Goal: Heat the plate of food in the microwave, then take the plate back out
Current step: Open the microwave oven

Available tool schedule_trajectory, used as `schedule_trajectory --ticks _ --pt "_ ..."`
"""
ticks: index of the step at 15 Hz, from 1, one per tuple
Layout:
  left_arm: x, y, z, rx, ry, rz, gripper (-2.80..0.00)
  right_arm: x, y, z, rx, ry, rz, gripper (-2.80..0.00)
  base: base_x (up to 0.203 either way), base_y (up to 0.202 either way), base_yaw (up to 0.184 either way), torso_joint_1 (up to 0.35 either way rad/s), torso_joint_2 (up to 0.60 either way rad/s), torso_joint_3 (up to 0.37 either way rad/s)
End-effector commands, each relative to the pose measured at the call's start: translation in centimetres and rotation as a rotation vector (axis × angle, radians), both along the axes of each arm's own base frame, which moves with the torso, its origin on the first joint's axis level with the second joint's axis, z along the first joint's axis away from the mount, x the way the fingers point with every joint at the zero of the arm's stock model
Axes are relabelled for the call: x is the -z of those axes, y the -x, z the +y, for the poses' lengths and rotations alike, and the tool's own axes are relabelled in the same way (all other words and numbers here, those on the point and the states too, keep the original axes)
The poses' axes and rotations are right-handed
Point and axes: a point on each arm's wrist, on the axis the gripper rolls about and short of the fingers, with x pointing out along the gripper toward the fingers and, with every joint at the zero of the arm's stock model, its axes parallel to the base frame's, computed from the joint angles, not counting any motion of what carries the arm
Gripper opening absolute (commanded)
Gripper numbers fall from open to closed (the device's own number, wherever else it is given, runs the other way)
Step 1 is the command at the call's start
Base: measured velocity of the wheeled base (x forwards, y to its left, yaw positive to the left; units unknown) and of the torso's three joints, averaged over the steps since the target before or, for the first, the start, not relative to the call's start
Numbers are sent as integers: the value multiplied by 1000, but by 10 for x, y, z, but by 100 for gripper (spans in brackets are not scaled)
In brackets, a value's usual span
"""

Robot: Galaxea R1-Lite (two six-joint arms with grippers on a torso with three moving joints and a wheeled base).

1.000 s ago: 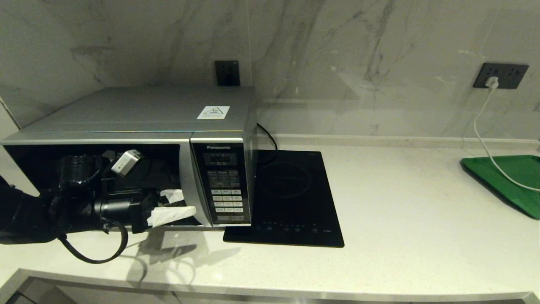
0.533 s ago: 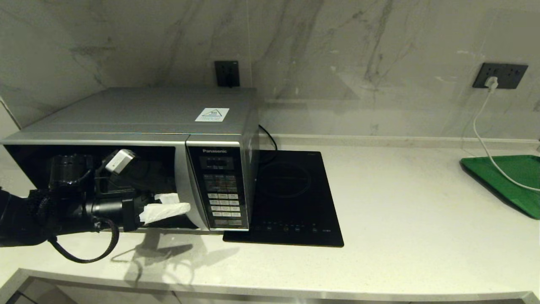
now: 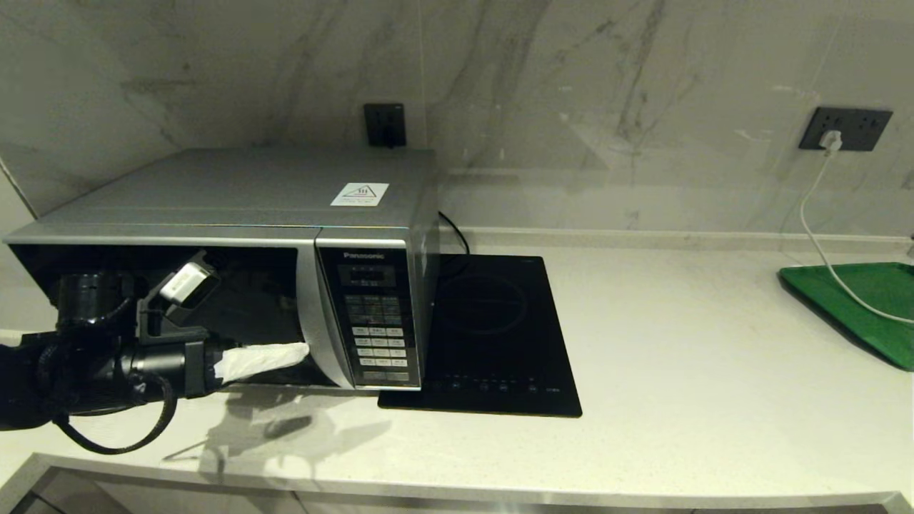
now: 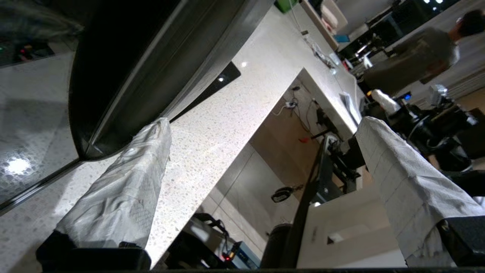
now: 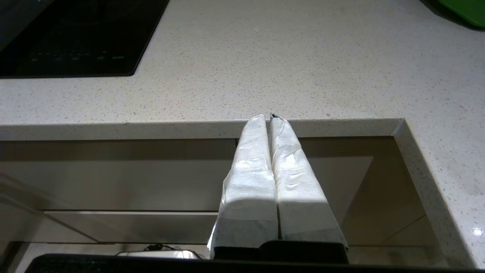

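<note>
The left gripper, fingers spread wide and empty, is hovering at the near face of the microwave, probably working its door; the right gripper, pressed together, is idling off-counter

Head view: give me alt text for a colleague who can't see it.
The left gripper sits low at the dark glass door of the silver-grey Panasonic microwave, fingers open. A flat black induction hob lies beside it on the pale speckled counter.
</note>
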Motion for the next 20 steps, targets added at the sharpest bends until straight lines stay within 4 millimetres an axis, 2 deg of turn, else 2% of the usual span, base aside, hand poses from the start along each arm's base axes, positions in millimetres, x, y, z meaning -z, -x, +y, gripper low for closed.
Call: schedule_trajectory --ticks 1,4,7,16,20 --pt "5 -4 1 5 -16 -43 0 0 0 0 0 0 3 -280 0 0 0 0 0 0" --pt "13 -10 3 29 -67 -178 0 0 0 0 0 0 4 -280 0 0 0 0 0 0" --pt "9 -9 8 28 -94 -263 0 0 0 0 0 0 3 -280 0 0 0 0 0 0" --pt "2 -18 -27 151 -71 -289 0 0 0 0 0 0 3 -280 0 0 0 0 0 0" --pt "8 -22 -34 169 -47 -215 0 0 0 0 0 0 3 -280 0 0 0 0 0 0"
